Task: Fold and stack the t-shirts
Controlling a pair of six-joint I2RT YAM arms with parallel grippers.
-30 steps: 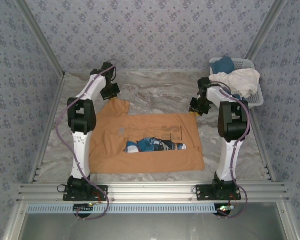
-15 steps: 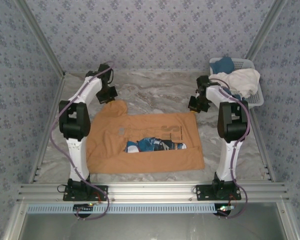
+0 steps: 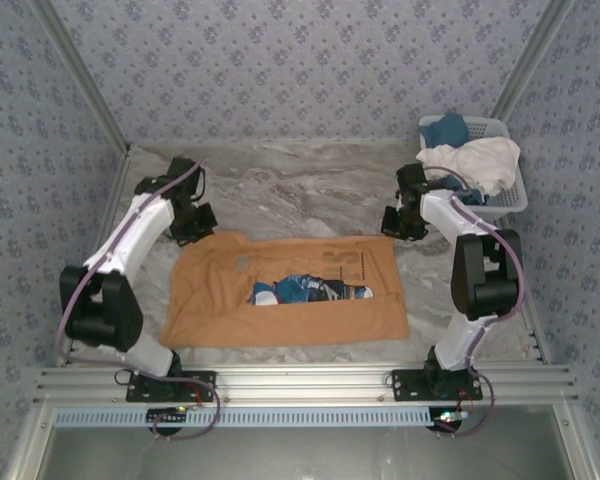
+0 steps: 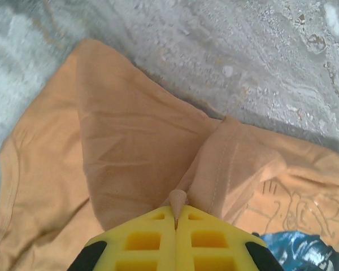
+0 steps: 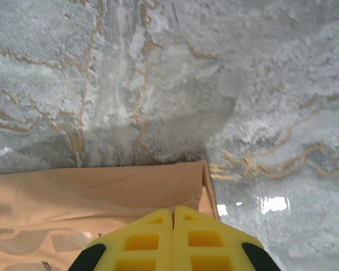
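An orange-tan cloth t-shirt point(image 3: 310, 318) with a blue-and-white print is spread flat across the middle of the grey-veined marble table point(image 3: 310, 185), its near edge lying just beyond the aluminium rail point(image 3: 300, 380) at the front. The left gripper point(image 3: 198, 228) is seen at the far left corner of the t-shirt. In the left wrist view its yellow fingers point(image 4: 150, 240) are pressed together on a small fold of the orange cloth, from which a raised ridge runs away across the table. The right gripper point(image 3: 392, 225) is set at the far right corner. In the right wrist view its fingers point(image 5: 200, 243) are closed tight on the hemmed corner, whose side edge is turned up beside them. The far edge of the t-shirt is drawn nearly straight between the two grippers. Beyond that edge a broad band of bare marble is left open up to the back wall. A narrower strip is left along the left side, and another on the right between the t-shirt and the right arm. A white plastic lattice basket point(image 3: 510, 200) is placed at the far right corner of the table, well apart from the t-shirt, with a white cloth point(image 3: 470, 160) and a blue cloth point(image 3: 445, 130) heaped in it.
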